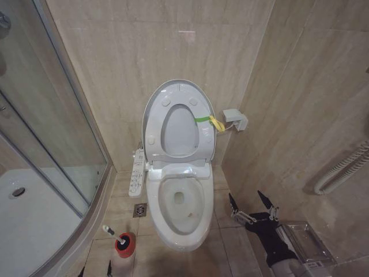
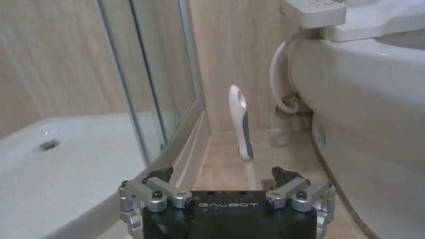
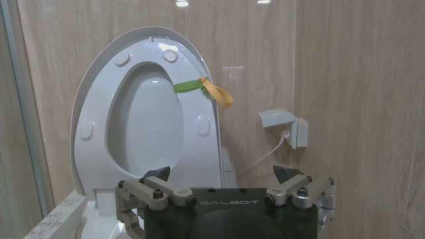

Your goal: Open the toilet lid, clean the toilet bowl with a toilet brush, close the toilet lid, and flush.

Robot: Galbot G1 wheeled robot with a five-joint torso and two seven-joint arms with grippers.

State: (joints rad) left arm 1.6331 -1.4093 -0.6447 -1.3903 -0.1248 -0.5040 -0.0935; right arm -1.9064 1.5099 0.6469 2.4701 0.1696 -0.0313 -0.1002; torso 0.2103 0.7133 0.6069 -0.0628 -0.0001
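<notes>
The toilet lid (image 1: 177, 130) stands raised against the back wall together with the seat ring, a yellow-green strap (image 1: 209, 121) tied at its side. Below it the toilet bowl (image 1: 180, 203) lies uncovered. The toilet brush (image 1: 109, 231) sits in a red cup on the floor left of the bowl. My left gripper (image 1: 95, 270) is open just in front of the brush, and the white brush handle (image 2: 240, 122) stands beyond the left gripper (image 2: 222, 177). Low on the bowl's right, my right gripper (image 1: 252, 205) is open and empty. The right gripper (image 3: 222, 174) faces the raised lid (image 3: 143, 107).
A curved glass shower door (image 1: 63, 133) and white shower tray (image 1: 29, 219) lie at the left. A button panel (image 1: 138, 173) hangs beside the bowl, with a floor drain (image 1: 140, 210) below it. On the right wall are a socket box (image 1: 236, 119) and a hose (image 1: 346, 167).
</notes>
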